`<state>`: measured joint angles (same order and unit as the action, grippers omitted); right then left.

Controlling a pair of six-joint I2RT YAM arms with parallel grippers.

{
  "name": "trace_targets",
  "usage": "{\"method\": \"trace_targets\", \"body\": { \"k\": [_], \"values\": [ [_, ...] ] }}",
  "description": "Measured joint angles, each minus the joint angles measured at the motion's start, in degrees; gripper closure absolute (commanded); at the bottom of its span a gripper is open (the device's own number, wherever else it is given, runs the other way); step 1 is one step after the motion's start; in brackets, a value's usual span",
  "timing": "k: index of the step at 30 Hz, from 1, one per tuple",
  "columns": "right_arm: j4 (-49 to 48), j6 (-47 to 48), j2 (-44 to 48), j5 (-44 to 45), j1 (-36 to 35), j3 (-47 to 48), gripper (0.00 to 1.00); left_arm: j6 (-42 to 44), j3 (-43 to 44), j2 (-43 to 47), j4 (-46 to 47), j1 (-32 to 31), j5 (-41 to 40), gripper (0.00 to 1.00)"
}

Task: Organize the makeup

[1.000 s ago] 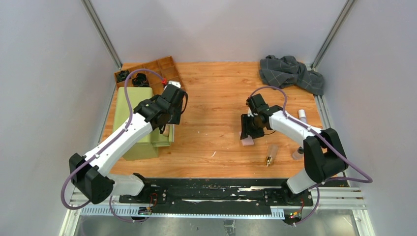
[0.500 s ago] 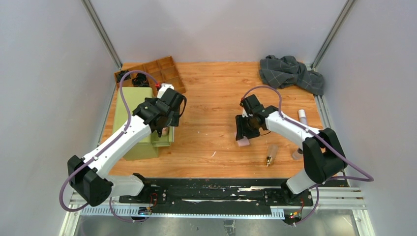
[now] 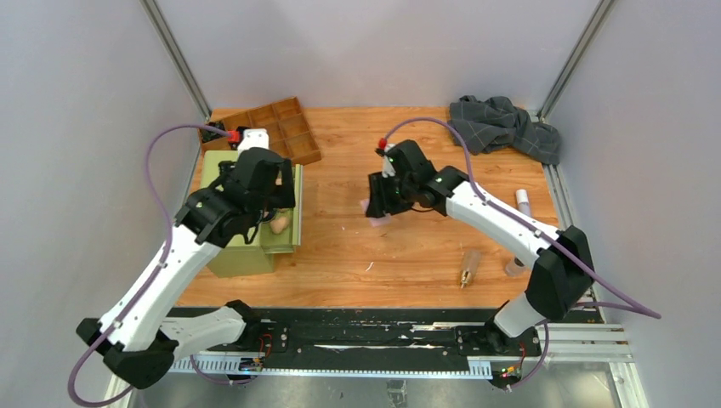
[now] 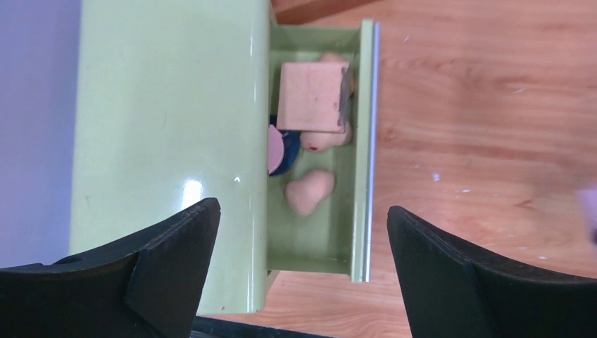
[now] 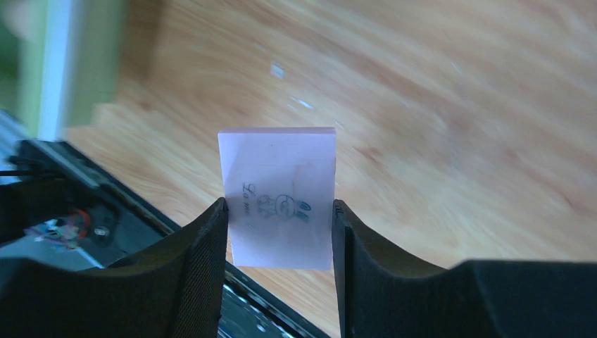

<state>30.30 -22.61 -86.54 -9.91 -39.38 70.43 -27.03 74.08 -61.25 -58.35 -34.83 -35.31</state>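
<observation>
Wood table (image 3: pixel 408 255), green drawer (image 4: pixel 318 239) open at left. Right gripper (image 5: pixel 279 205) pinches pink pad (image 5: pixel 278 169) by its edges, airborne mid-table. Left gripper (image 4: pixel 303 209) hangs wide open, empty, over the drawer. I'd clear that arm first, then lay pad flat in the bare near end.

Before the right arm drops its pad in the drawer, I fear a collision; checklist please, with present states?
1. Pink square pad clamped in right gripper: ok.
2. Drawer open: ok.
3. Bare drawer floor beside beige sponge and tan square pad: ok.
4. Left gripper clear of drawer: not ok, hangs open over it.
5. Right gripper over drawer: not ok, over table short of it.
</observation>
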Motion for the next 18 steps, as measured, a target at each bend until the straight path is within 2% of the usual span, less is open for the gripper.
{"method": "trace_targets", "body": {
  "k": [8, 14, 18],
  "values": [
    [-3.48, 0.15, -15.67, -2.23, -12.09, 24.87, 0.7, -0.68, 10.1, 5.33, -2.29, 0.0, 0.72, 0.03],
    [-3.21, 1.33, -28.26, -3.72, -17.59, 38.91, 0.66, -0.87, 13.79, 8.31, -4.52, 0.0, -0.7, 0.02],
    [-2.56, 1.95, -33.38, -3.87, -19.52, 43.98, 0.63, -1.05, 13.79, 10.14, -5.64, 0.0, -1.46, 0.02]
  ]
}}
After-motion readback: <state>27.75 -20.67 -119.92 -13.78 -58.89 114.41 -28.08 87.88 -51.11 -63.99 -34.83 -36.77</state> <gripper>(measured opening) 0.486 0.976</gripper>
